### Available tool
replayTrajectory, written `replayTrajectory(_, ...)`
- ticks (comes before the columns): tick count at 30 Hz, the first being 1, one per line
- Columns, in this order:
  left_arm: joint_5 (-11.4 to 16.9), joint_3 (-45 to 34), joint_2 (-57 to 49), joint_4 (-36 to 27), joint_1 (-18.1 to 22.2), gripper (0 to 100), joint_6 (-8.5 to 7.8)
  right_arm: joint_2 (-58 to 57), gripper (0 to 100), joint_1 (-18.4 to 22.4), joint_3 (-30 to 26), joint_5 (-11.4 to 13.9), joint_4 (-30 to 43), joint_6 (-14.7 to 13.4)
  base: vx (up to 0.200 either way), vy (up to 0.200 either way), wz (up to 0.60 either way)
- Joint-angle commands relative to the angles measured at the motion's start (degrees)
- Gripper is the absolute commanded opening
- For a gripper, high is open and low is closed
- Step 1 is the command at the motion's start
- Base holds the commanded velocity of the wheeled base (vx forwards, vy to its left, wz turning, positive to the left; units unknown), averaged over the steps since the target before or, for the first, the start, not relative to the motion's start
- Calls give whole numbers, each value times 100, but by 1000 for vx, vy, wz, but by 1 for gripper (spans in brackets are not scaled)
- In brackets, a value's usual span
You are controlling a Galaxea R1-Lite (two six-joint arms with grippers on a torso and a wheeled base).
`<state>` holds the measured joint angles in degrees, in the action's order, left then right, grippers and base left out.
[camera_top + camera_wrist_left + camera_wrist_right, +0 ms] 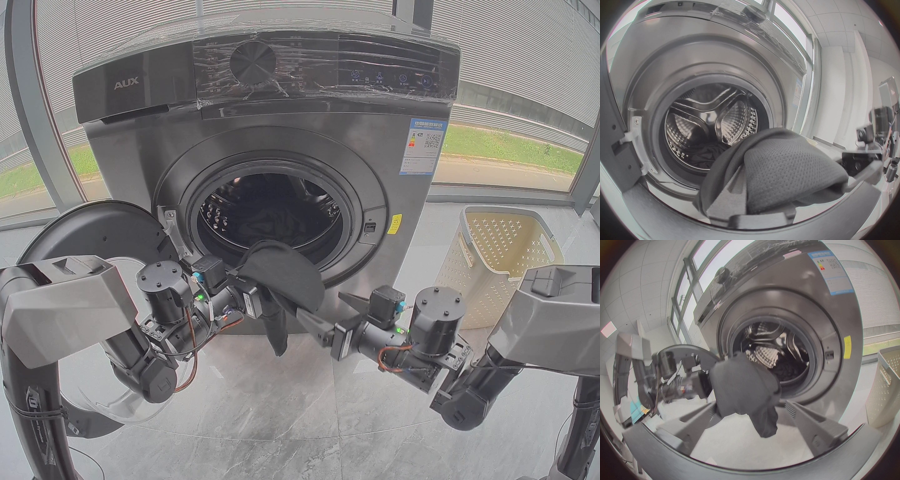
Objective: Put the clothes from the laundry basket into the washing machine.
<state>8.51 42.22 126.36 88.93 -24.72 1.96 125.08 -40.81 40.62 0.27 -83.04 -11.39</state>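
Dark garment (284, 272) in left hand (270, 292) hangs before the washing machine (387, 169) opening.

The cloth (787, 168) is matt mesh, the washing machine (375, 150) brushed metal.

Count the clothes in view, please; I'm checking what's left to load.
2: one dark garment draped over the left hand before the washing machine's opening, and a dark heap inside the drum, which may hold more than one piece. The laundry basket's bottom is hidden.
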Motion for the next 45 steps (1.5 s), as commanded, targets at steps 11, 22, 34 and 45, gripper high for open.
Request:
replayTrajectory(11,-42,-1304,-1131,28,3,0,147,-695,100,118,-2594,905,-582,286,0,0,0)
replayTrajectory(22,-332,-1664,-1350,28,161,0,-47,-1038,100,1453,-2559,940,-582,374,0,0,0)
replayTrajectory(34,-324,-1796,-1315,28,213,0,-249,-1073,100,1462,-2620,931,-582,356,0,0,0)
replayTrajectory(45,-332,-1831,-1280,28,213,0,-258,-1029,100,1445,-2629,922,-582,356,0,0,0)
